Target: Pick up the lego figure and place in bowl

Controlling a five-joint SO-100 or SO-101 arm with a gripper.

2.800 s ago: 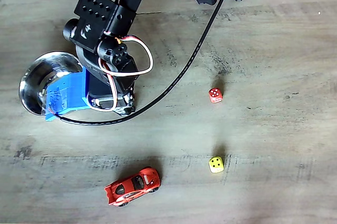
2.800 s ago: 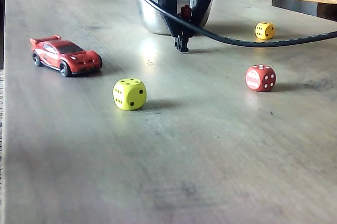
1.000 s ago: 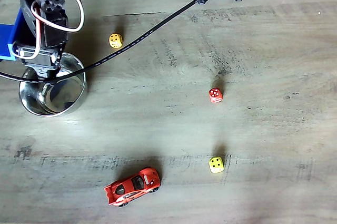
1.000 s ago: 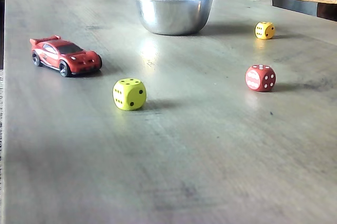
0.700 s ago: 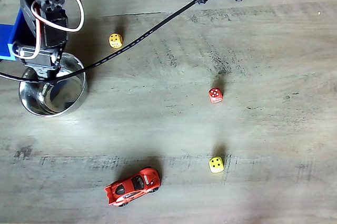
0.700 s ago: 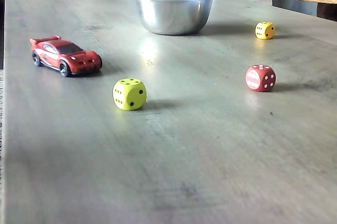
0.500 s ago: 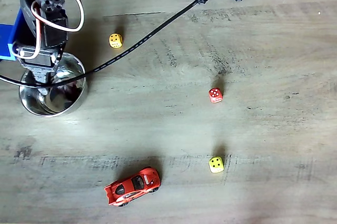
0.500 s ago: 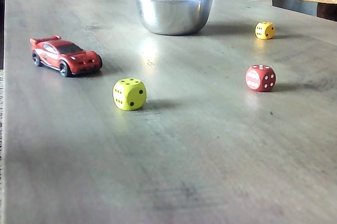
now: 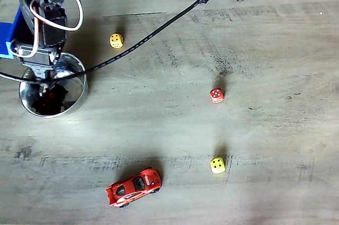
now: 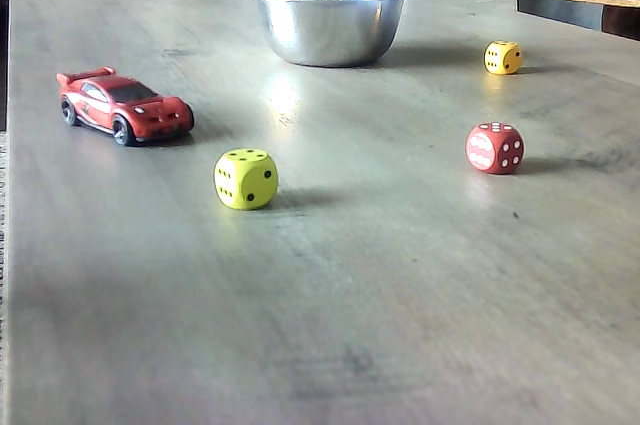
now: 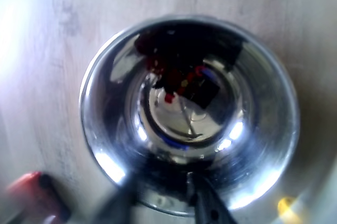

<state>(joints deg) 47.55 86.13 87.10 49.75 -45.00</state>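
My claw (image 11: 160, 203) hangs parted and empty over the steel bowl (image 11: 266, 145); lego figure (image 11: 174, 81) apparently inside. Risk: my black cable (image 9: 143, 39) snagging the rim on withdrawal.

Both fixed views are lit brightly and evenly, and short soft shadows are cast beside the small dice. Glare is seen on the grey wooden table (image 10: 285, 95). The wrist view is blurred, and strong reflections are shown inside the round shiny steel bowl (image 11: 105, 161).
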